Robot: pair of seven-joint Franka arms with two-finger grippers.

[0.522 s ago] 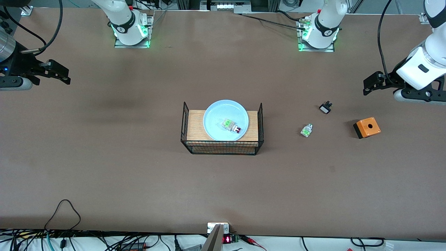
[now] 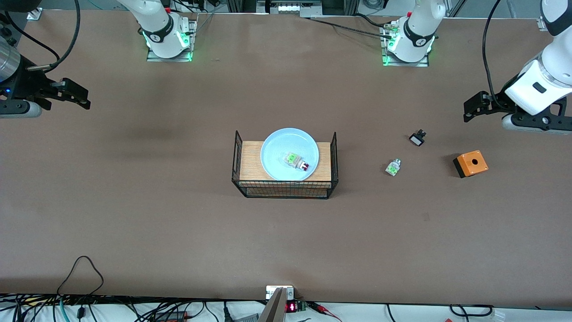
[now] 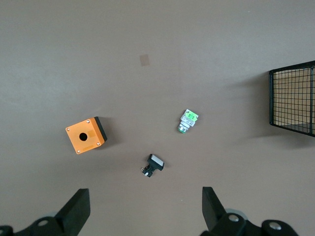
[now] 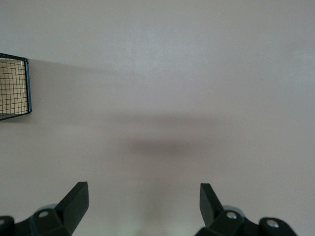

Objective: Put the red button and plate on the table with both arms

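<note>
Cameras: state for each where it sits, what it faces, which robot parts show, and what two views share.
Front view: high across the table, facing both arm bases; left gripper and right gripper show.
Left wrist view: looks down past open fingers at the orange box.
Right wrist view: looks down at bare table.
Shared: both wrist views catch the wire crate.

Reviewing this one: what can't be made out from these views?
- Red button in the plate: front view only, too small for detail; both wrist views miss it.
- Wire crate: cut off by the edge in both wrist views.
- Left gripper and right gripper, both open: bodies cut off by frame edges.
</note>
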